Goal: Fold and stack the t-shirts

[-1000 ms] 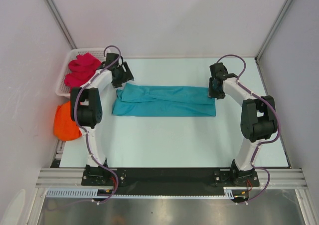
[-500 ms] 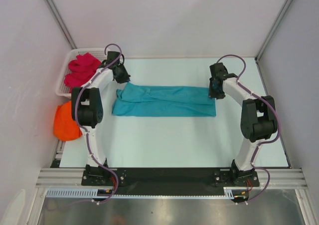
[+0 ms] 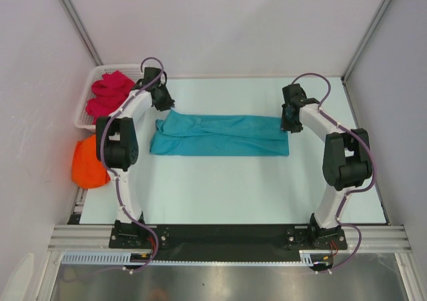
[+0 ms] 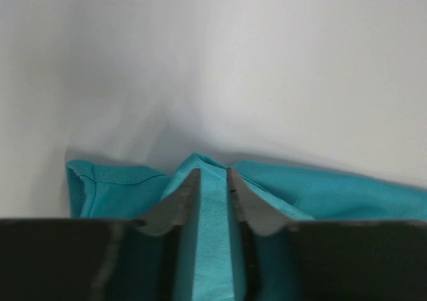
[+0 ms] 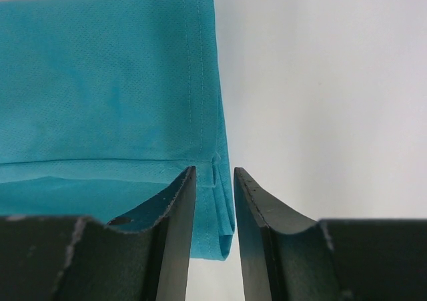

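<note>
The teal-blue t-shirt (image 3: pixel 220 135) lies folded into a long band across the middle of the table. My left gripper (image 3: pixel 165 107) is at its far left corner, nearly shut just above the teal cloth (image 4: pixel 212 207), which shows through the gap between the fingers (image 4: pixel 180 201). At the far right corner, my right gripper (image 3: pixel 287 122) is open, its jaws either side of the shirt's hemmed edge (image 5: pixel 223 207), with bare table showing beside the right finger. The crimson-pink t-shirt (image 3: pixel 110 93) sits bunched in the basket. Left of the table lies the crumpled orange t-shirt (image 3: pixel 89 162).
A white lattice basket (image 3: pixel 81 117) stands at the far left corner of the table, close behind my left arm. White enclosure walls stand on the left, far and right sides. The black rail (image 3: pixel 227 237) with both arm bases runs along the near edge.
My left gripper has nearly closed just above the teal shirt's far left corner. The right gripper's jaws have narrowed a little around the far right edge.
</note>
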Controlling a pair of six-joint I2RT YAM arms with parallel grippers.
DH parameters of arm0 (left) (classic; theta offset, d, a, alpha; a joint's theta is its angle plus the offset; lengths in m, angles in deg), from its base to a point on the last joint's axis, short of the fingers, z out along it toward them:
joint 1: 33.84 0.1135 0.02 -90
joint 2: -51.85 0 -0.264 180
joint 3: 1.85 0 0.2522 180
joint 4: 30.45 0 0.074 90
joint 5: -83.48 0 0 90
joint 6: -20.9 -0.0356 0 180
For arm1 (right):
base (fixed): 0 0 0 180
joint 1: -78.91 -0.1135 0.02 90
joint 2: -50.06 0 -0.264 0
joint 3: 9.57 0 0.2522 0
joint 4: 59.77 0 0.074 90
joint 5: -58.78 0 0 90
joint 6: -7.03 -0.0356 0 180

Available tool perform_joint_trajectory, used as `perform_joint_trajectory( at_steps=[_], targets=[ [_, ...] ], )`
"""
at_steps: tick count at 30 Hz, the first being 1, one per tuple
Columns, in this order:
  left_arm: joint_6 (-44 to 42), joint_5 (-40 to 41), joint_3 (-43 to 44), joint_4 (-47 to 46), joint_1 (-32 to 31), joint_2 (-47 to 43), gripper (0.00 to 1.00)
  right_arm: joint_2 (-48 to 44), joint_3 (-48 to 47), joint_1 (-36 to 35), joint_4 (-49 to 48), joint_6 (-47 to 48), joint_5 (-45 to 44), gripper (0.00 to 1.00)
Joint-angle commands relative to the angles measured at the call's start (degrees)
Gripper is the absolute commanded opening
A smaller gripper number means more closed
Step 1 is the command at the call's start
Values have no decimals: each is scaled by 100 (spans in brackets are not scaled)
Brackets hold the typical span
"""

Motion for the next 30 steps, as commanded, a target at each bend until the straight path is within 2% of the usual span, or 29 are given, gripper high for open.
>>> perform_joint_trajectory(
  at_steps=[1, 6, 17, 18, 20, 21, 22, 30],
  targets=[
    [-211, 208, 472, 134, -44, 133, 31, -349, 25, 43, 41, 108, -162, 34],
    [-221, 226, 745, 258, -44, 467, 34, -376, -10, 105, 77, 143, -188, 35],
    [-291, 472, 745, 381, -44, 608, 32, -288, -45, 96, 94, 125, -197, 34],
    [-274, 463, 754, 381, -44, 591, 30, -279, -54, 88, 103, 125, -197, 34],
    [-265, 446, 763, 372, -44, 590, 18, -279, -62, 87, 112, 125, -197, 34],
    [-273, 420, 771, 372, -44, 573, 4, -279, -62, 87, 103, 117, -197, 34],
    [-265, 428, 771, 372, -44, 564, 0, -297, -54, 87, 112, 117, -206, 34],
    [-238, 358, 692, 389, -53, 239, 0, -367, -10, 87, 112, 117, -188, 32]
  ],
)
